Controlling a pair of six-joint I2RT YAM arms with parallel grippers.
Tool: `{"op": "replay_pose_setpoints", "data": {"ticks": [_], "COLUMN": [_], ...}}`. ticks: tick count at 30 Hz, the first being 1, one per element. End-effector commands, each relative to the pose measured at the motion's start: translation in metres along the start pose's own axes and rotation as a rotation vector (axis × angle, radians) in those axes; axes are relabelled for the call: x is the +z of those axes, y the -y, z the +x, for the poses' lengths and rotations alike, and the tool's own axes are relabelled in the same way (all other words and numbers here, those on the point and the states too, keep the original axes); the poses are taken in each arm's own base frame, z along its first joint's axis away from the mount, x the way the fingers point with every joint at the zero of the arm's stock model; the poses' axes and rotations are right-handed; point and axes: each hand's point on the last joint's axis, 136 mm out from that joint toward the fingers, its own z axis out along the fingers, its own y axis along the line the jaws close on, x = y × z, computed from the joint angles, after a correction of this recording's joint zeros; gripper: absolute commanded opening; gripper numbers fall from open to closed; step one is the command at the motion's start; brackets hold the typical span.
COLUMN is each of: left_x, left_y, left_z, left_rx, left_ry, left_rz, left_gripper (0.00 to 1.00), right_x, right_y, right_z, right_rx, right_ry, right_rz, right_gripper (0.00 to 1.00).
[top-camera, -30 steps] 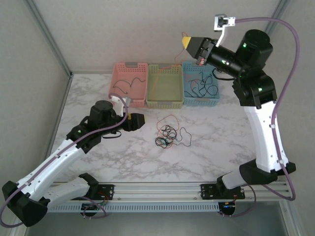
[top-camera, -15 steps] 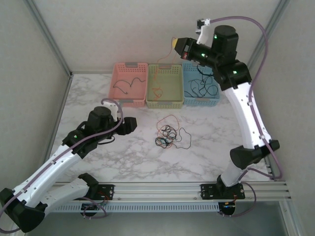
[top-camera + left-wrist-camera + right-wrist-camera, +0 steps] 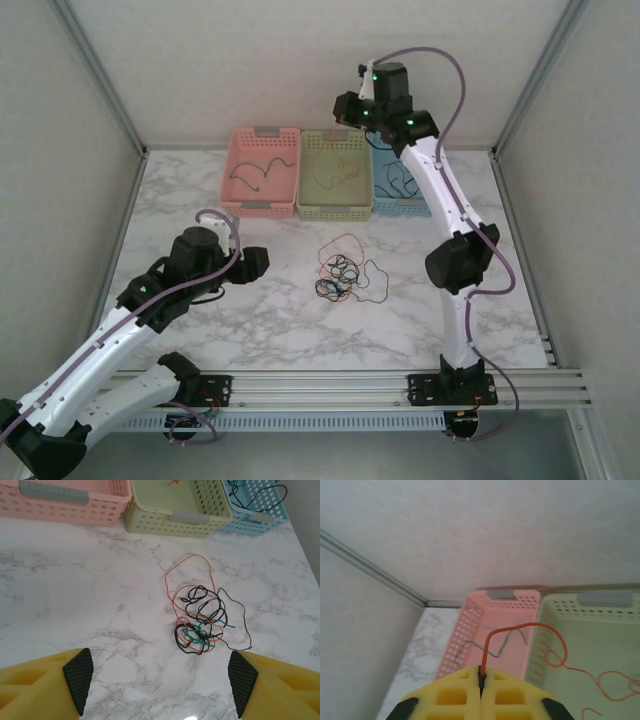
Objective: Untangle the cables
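Right gripper (image 3: 481,680) clamps the orange cable (image 3: 522,624), arcing rightward down into the green basket (image 3: 540,650); left gripper (image 3: 160,675) gapes empty by the tangle (image 3: 200,622), stretched near-to-far.

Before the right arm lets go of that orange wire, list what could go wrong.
1. The right gripper pinches one end of the orange cable, which arcs past the pink basket into the green basket. If released here, that end may drop into the pink one or drape over the rims.
2. The left gripper hangs open near the tangle, where black, orange and green wires interlace. One pinch could lift several together.
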Motion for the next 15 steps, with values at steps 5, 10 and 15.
{"op": "replay_pose_setpoints", "data": {"ticks": [5, 10, 15], "left_x": [0.004, 0.010, 0.023], "left_y": [0.001, 0.001, 0.007], "left_z": [0.011, 0.015, 0.020], "left_rx": [-0.012, -0.024, -0.043], "left_ry": [-0.026, -0.042, -0.072], "left_rz": [0.029, 0.033, 0.058], "left_gripper": [0.74, 0.74, 0.74], "right_x": [0.059, 0.072, 0.038], "right_y": [0.081, 0.084, 0.069], "right_z": [0.044, 0.078, 0.071], "right_rx": [-0.094, -0.086, -0.123], "right_ry": [-0.105, -0.222, -0.216], "right_rz": [0.240, 0.199, 0.209], "right_gripper": [0.07, 0.49, 0.59]}}
